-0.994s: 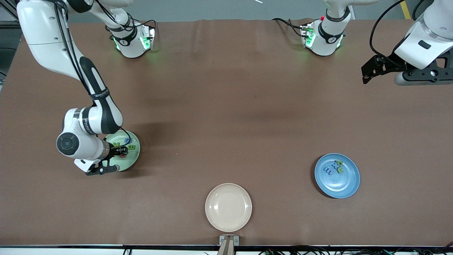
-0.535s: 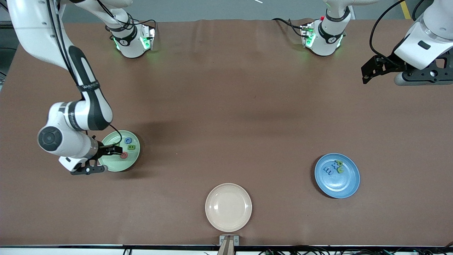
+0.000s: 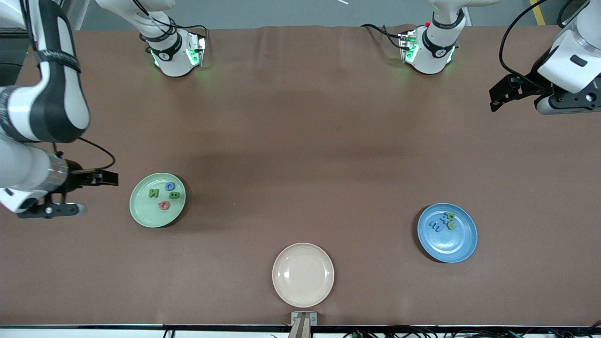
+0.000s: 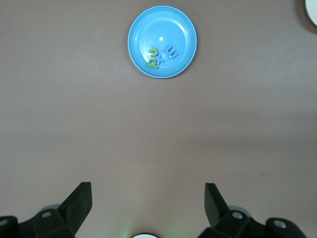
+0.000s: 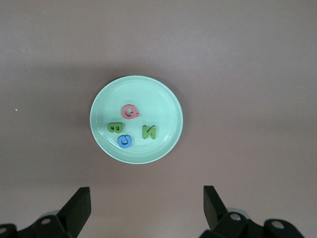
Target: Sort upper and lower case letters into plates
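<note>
Letters lie sorted in both plates. From the front, the mint green plate [image 3: 157, 200], toward the right arm's end of the table from the beige plate [image 3: 303, 274], holds four; the blue plate [image 3: 447, 233], toward the left arm's end, holds the rest. The right gripper [image 3: 109, 178] hangs just beside the mint plate, the left gripper [image 3: 498, 97] waits well apart from the beige plate. In the left wrist view, fingers [image 4: 79, 201] stand wide, empty. In the right wrist view, fingers [image 5: 78, 204] stand wide, empty; a pinkish-red letter [image 5: 130, 112] shows.
</note>
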Robot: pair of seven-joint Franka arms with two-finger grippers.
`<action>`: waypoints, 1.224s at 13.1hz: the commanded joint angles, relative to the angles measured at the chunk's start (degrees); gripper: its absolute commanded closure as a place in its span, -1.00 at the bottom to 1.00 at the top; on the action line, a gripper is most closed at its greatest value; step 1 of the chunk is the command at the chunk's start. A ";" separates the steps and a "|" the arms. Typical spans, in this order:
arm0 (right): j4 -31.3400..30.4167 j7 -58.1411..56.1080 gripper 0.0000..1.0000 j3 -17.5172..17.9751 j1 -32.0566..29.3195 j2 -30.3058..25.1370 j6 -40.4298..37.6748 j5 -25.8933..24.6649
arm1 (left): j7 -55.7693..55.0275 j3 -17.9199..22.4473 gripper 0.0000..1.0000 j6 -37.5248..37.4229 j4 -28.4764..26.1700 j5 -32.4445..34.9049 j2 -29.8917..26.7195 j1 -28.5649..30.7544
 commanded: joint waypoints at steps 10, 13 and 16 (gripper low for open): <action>4.30 0.37 -1.00 1.03 -3.21 -1.43 -10.11 4.73 | 0.90 -0.41 -1.00 -1.44 -0.86 -0.92 -1.46 1.22; 0.81 -1.30 -1.00 1.21 -3.30 -5.11 -8.19 4.57 | 0.73 -0.59 -1.00 -1.26 -0.51 -0.92 -1.11 0.78; -3.87 -2.45 -1.00 1.30 -3.75 -9.68 -5.71 4.13 | 0.73 -0.76 -1.00 -0.73 -0.43 -0.92 -1.37 0.78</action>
